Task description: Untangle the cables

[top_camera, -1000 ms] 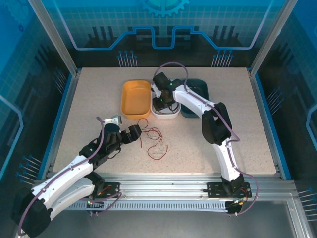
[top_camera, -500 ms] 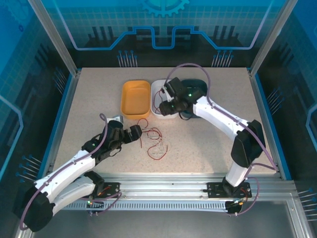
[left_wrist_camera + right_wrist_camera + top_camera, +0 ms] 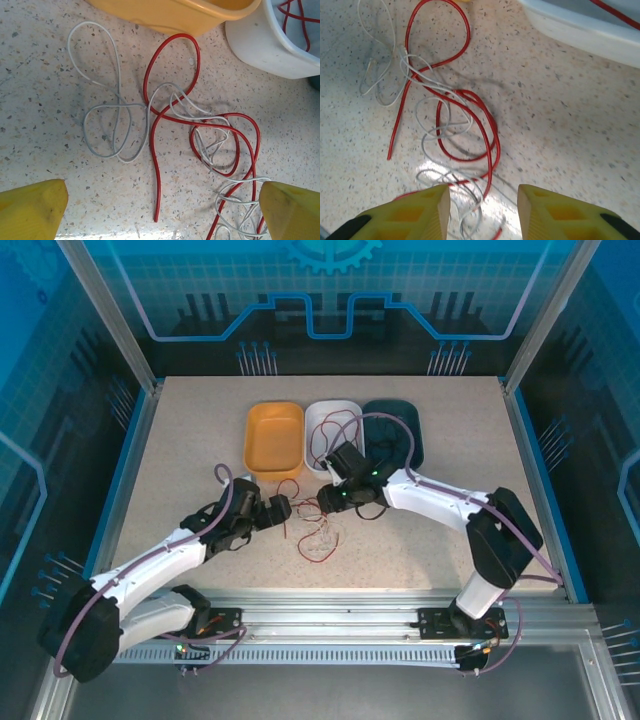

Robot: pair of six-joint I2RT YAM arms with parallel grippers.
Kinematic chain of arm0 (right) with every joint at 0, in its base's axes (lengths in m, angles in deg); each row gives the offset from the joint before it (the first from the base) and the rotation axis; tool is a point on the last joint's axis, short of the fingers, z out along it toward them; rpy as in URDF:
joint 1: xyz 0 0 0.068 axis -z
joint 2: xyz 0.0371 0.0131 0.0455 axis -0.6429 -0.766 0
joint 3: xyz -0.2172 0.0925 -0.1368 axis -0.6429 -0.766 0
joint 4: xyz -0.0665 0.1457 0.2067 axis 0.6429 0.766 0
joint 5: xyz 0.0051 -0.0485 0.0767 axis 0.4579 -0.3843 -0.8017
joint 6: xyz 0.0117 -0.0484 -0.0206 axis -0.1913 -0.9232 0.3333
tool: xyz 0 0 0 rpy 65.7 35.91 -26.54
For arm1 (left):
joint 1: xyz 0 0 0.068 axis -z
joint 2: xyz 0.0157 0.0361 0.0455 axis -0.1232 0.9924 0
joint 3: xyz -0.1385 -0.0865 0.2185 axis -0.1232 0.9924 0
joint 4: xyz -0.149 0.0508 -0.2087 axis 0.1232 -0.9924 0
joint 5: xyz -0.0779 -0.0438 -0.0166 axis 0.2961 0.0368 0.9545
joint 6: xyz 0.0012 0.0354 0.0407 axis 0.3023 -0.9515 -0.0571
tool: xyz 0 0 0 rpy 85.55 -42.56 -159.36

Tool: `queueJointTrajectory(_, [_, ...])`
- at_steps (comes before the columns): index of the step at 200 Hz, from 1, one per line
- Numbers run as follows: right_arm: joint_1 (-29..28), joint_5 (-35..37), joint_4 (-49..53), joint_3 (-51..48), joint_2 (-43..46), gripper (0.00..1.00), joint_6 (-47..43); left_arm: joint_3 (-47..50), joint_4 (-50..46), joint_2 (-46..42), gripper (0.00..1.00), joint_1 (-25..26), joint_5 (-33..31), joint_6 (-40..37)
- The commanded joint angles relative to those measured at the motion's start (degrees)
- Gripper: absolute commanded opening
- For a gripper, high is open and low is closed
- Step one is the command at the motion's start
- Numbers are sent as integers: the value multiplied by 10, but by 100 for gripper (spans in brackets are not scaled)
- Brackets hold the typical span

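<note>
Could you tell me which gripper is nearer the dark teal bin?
Right. The right gripper hovers in front and left of the dark teal bin; the left gripper is farther left, by the orange bin.

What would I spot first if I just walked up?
A messy tangle of red and pale cables lies mid-table, with the left gripper and right gripper open beside it. Behind it sit an orange bin, a white bin and a dark bin in a row.

The cables (image 3: 496, 142) lie partly hidden beneath the right tool (image 3: 482, 197).
</note>
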Motion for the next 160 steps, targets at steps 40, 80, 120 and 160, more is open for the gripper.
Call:
queueJointTrajectory(40, [-6, 4, -23, 45, -84, 37, -21, -9, 13, 0, 99, -4, 11, 15])
queueJointTrajectory(80, [3, -2, -19, 59, -112, 36, -34, -9, 20, 5, 99, -4, 11, 17])
queueJointTrajectory(120, [11, -16, -11, 70, -123, 36, -36, -9, 24, 8, 99, -5, 15, 20])
queueJointTrajectory(160, [18, -36, 32, 87, -115, 34, -36, -10, 26, 10, 99, -5, 21, 20])
